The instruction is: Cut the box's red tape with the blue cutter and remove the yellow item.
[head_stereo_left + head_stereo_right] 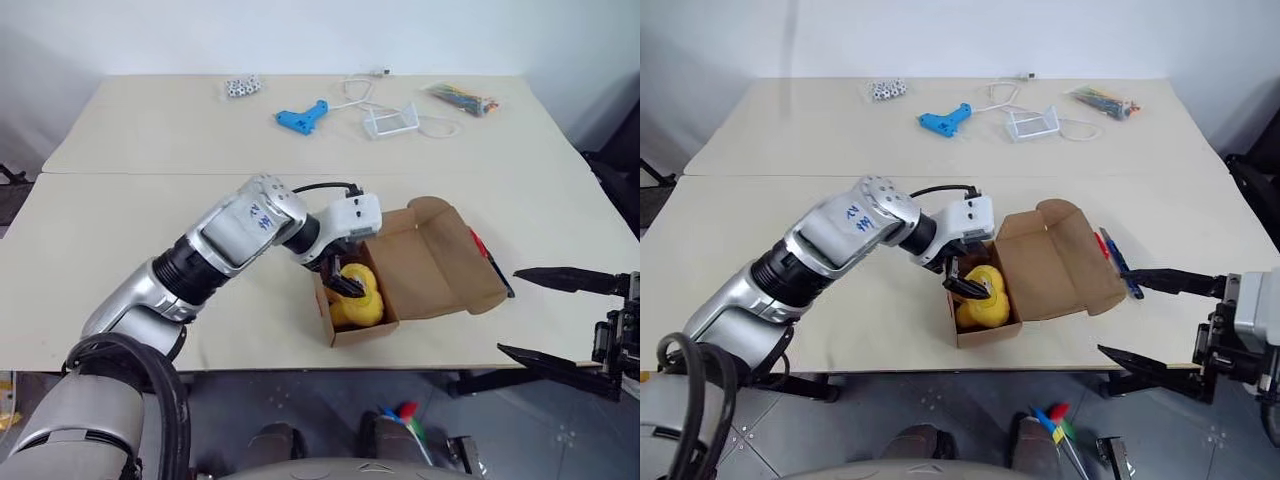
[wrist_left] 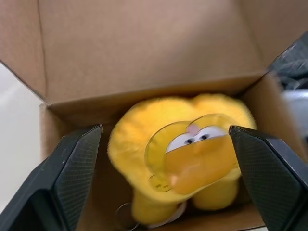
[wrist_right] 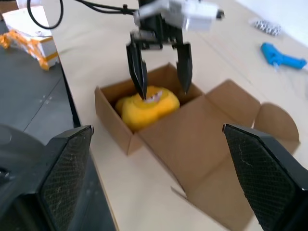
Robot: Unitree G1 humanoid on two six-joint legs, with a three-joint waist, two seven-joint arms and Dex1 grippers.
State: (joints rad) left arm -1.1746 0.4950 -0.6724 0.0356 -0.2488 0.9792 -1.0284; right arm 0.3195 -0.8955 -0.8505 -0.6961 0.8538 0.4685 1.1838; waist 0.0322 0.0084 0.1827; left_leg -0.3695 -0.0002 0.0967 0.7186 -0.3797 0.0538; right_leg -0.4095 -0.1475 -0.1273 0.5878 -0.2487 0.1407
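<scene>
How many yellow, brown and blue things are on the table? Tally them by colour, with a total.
Yellow: 1, the toy
Brown: 1, the box
Blue: 2, the pistol tool and the cutter
Total: 4

Blue handwritten marks stand on the white upper shell of the left arm [image 1: 258, 217]; they are too small to make out as particular characters. No other text, label, brand, number or sign can be read on anything else in the scene.
</scene>
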